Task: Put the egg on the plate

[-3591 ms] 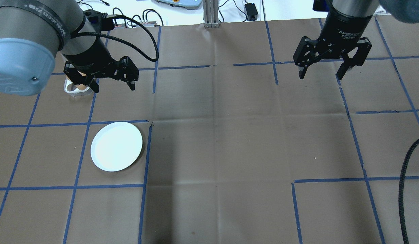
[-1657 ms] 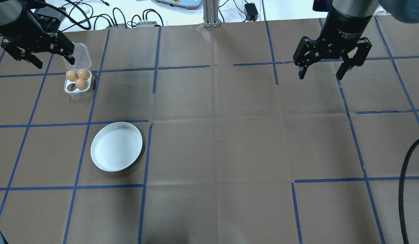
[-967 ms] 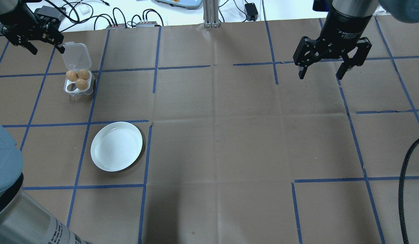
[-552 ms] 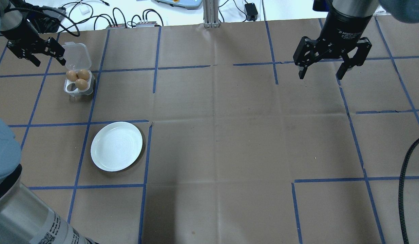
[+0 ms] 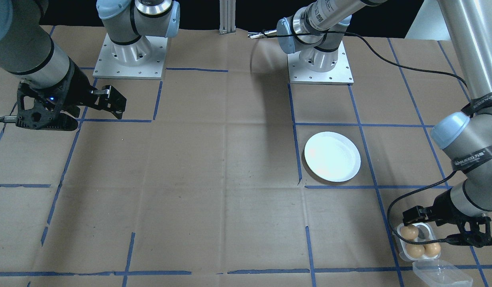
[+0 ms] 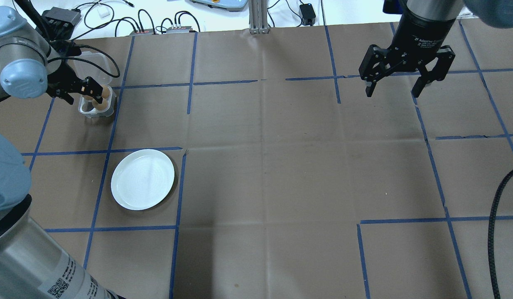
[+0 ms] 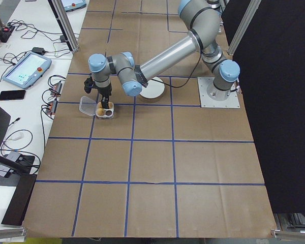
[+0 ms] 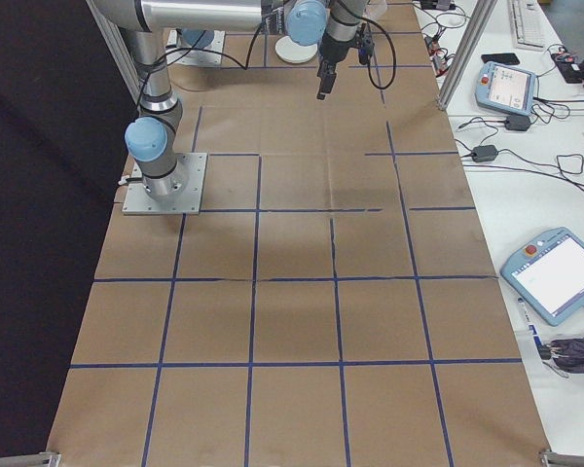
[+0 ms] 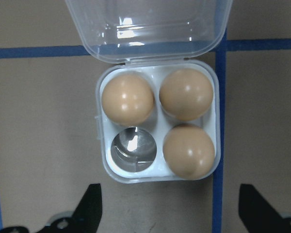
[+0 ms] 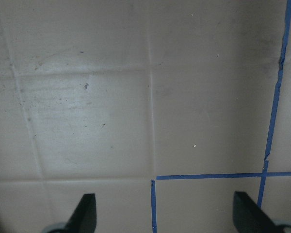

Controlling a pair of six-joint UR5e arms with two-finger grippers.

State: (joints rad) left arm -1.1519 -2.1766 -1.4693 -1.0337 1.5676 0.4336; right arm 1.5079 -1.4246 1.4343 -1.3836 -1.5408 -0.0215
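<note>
The plate [image 6: 142, 179] lies bare on the desk [image 6: 264, 174], nearest the robot, with no egg on it, so the placing itself is not done.

Farther out, past a blue tape line, sits the egg tray [image 9: 156, 120] with its clear lid [image 9: 148, 26] folded back flat on the desk. Three eggs fill three of the four cups; the fourth cup [image 9: 133, 148] holds nothing. The egg nearest that cup's right side [image 9: 189, 150] and the two behind it [image 9: 128, 99] [image 9: 186, 93] all sit untouched.

The left hand [image 9: 169, 213] hangs directly above the tray, fingers spread wide apart with nothing between them; in the wrist view its two fingertips frame the tray's near edge. It has not closed on any egg. By my reading the approach is about finished, and what is left is the descent, the grip, the lift, the carry back to the plate and the release.

Well away across the desk, the right hand [image 6: 406, 79] hovers over bare paper, fingers likewise wide and holding nothing.
</note>
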